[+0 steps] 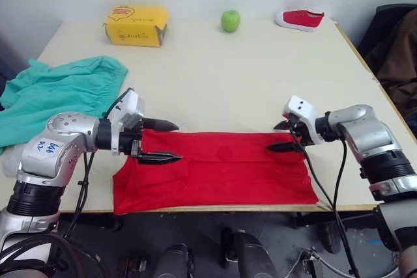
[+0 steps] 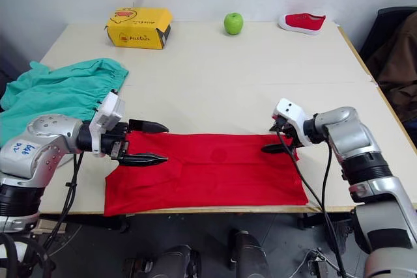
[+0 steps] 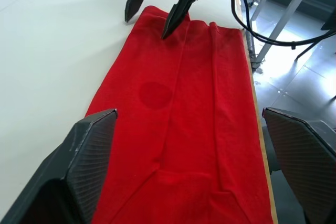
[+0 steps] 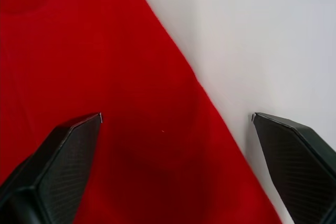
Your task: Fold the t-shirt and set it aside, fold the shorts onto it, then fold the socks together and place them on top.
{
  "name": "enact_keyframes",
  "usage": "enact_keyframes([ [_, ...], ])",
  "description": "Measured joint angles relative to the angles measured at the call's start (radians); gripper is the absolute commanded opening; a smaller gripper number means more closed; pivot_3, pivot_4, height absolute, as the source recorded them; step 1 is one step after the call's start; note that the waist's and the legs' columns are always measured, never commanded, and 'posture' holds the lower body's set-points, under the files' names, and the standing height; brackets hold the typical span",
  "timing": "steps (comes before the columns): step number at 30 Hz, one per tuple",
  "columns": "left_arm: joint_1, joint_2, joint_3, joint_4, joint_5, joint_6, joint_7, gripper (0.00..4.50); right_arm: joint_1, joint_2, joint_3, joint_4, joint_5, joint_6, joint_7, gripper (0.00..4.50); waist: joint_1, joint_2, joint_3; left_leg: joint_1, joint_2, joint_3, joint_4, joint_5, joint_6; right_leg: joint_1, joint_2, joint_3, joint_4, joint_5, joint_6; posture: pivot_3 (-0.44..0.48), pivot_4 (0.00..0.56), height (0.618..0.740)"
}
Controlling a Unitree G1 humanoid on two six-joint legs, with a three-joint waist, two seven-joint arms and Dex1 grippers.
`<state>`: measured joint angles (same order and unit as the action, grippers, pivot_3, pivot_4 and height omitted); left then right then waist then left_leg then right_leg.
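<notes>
The red t-shirt (image 1: 218,170) lies folded into a long band along the table's front edge. My left gripper (image 1: 168,141) is open over its left end, one finger beyond the far edge and one above the cloth. At the shirt's right far corner my right gripper (image 1: 285,136) also stands open, straddling that edge (image 4: 173,129). The left wrist view looks down the band (image 3: 178,103) to the right gripper (image 3: 157,6). The teal shorts (image 1: 55,96) lie crumpled at the table's left side. The socks are mostly hidden behind my left arm.
A yellow box (image 1: 135,25), a green apple (image 1: 230,20) and a small red shoe (image 1: 300,19) stand along the table's far edge. A dark jacket (image 1: 397,50) hangs off to the right. The table's front edge (image 1: 215,209) runs right under the shirt.
</notes>
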<state>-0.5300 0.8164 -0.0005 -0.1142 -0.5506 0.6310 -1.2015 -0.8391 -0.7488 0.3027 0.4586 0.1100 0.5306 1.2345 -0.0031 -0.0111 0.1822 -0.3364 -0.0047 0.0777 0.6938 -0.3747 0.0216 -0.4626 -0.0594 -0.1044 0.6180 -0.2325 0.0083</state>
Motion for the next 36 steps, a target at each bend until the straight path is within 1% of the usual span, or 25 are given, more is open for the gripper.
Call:
enact_keyframes([
  [2,0.0,-0.008,0.0,-0.002,0.001,-0.004,0.011,4.5,-0.022,0.017,0.007,0.018,-0.014,-0.006,0.019,3.87,0.0,0.0,0.0,0.0,0.0,0.0,0.0,0.0,0.0,0.0,0.0,0.0,0.0,0.0,0.0,0.0,0.15,0.74],
  [6,0.023,-0.009,0.001,-0.02,0.006,-0.013,0.028,4.5,-0.034,0.023,0.021,0.044,-0.043,-0.03,0.056,2.46,-0.001,0.0,0.0,0.0,0.0,0.0,0.0,0.0,0.0,0.0,0.0,0.0,0.001,0.0,0.0,0.0,0.15,0.74],
  [10,0.026,-0.015,-0.001,-0.025,0.015,-0.03,0.05,4.5,-0.076,0.026,0.053,0.108,-0.096,-0.094,0.096,1.04,-0.001,0.0,0.0,0.0,0.0,0.0,0.0,0.0,0.0,0.0,0.0,0.0,0.0,0.0,0.0,0.0,0.15,0.74],
  [13,0.027,-0.017,0.003,-0.03,0.01,-0.027,0.056,4.5,-0.114,0.049,0.064,0.165,-0.117,-0.116,0.131,0.02,-0.001,0.0,0.0,0.0,0.0,0.0,0.0,0.0,0.0,0.0,0.0,0.0,0.001,0.0,0.0,0.0,0.15,0.74],
  [17,0.027,-0.017,0.014,-0.038,0.002,-0.021,0.059,4.5,-0.182,0.087,0.083,0.277,-0.153,-0.179,0.149,0.02,-0.005,0.0,0.0,0.0,0.0,0.0,0.0,0.0,0.0,0.0,0.0,0.0,0.001,0.0,0.0,0.0,0.15,0.74],
  [21,0.024,-0.021,0.023,-0.037,0.002,-0.022,0.068,4.5,-0.304,0.172,0.092,0.491,-0.225,-0.297,0.11,0.02,-0.014,0.0,0.0,0.0,0.0,0.0,0.001,0.0,-0.001,0.0,0.0,0.0,0.003,0.0,0.0,0.0,0.15,0.74],
  [23,0.022,-0.031,0.023,-0.035,0.005,-0.032,0.08,4.5,-0.38,0.227,0.098,0.618,-0.271,-0.368,0.034,0.02,-0.024,0.001,0.0,0.0,0.0,0.0,0.0,0.001,-0.001,0.0,0.0,0.0,0.004,0.0,0.0,0.0,0.15,0.74],
  [26,0.003,-0.051,0.025,-0.029,0.01,-0.049,0.102,4.5,-0.471,0.288,0.103,0.755,-0.327,-0.448,-0.093,0.02,-0.026,0.001,0.0,0.0,0.0,0.0,0.0,0.001,-0.002,-0.001,0.0,0.0,0.004,0.0,-0.001,0.0,0.15,0.74],
  [28,-0.006,-0.056,0.029,-0.026,0.013,-0.06,0.121,4.5,-0.513,0.32,0.1,0.821,-0.354,-0.473,-0.188,0.02,-0.027,0.001,0.0,0.0,0.0,0.0,-0.001,0.001,-0.002,-0.001,0.0,0.0,0.004,0.0,-0.001,0.0,0.15,0.74],
  [32,-0.008,-0.058,0.032,-0.022,0.017,-0.069,0.141,4.5,-0.53,0.351,0.074,0.88,-0.374,-0.494,-0.3,0.02,-0.028,0.001,0.0,-0.001,0.0,0.0,-0.001,0.001,-0.002,-0.001,0.0,0.0,0.004,0.0,-0.001,0.0,0.15,0.74],
  [33,-0.008,-0.058,0.033,-0.022,0.017,-0.069,0.143,4.5,-0.529,0.357,0.06,0.889,-0.377,-0.488,-0.306,0.44,-0.027,0.001,0.0,-0.001,0.0,0.0,-0.001,0.001,-0.002,-0.001,0.0,0.0,0.004,0.0,-0.001,0.0,0.15,0.74],
  [34,-0.008,-0.059,0.033,-0.022,0.017,-0.069,0.145,4.5,-0.529,0.361,0.045,0.893,-0.377,-0.481,-0.304,0.64,-0.027,0.001,0.001,-0.001,0.0,-0.001,-0.001,0.001,-0.002,-0.001,0.0,0.0,0.004,0.0,-0.001,0.0,0.15,0.74],
  [36,-0.008,-0.06,0.033,-0.021,0.018,-0.071,0.148,4.5,-0.529,0.362,0.029,0.893,-0.376,-0.475,-0.296,1.32,-0.027,0.001,0.001,-0.001,0.0,-0.001,-0.001,0.001,-0.002,-0.001,0.0,0.0,0.004,0.0,-0.001,0.0,0.15,0.74],
])
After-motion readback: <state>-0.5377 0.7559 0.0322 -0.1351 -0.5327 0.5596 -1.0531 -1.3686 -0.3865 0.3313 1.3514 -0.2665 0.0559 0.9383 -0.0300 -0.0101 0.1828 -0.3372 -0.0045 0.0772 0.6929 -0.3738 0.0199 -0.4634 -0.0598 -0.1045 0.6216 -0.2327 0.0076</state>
